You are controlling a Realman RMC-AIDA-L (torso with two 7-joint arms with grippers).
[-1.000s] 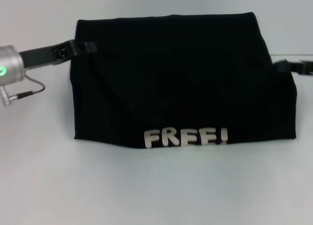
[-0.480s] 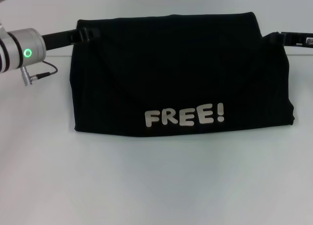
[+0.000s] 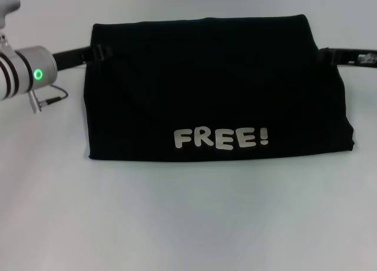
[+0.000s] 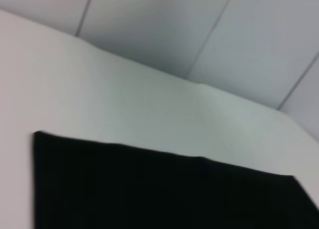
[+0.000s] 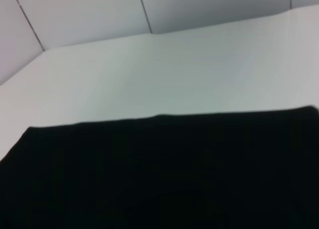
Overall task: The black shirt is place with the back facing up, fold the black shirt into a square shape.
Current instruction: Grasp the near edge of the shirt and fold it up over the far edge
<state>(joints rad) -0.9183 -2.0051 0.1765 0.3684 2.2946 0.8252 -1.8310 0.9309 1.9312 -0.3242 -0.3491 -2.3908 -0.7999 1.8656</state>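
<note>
We see a plain white table (image 3: pixel 188 218) and, rising just behind the table's far edge, a pale panelled wall (image 4: pixel 199 30) with thin dark seams.

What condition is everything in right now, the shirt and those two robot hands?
black shirt: folded into a wide block, partly on the table, its upper layer held up by both grippers, "FREE!" lettering facing up near the front edge.
left gripper: at the shirt's far left corner.
right gripper: at the shirt's far right corner.
</note>
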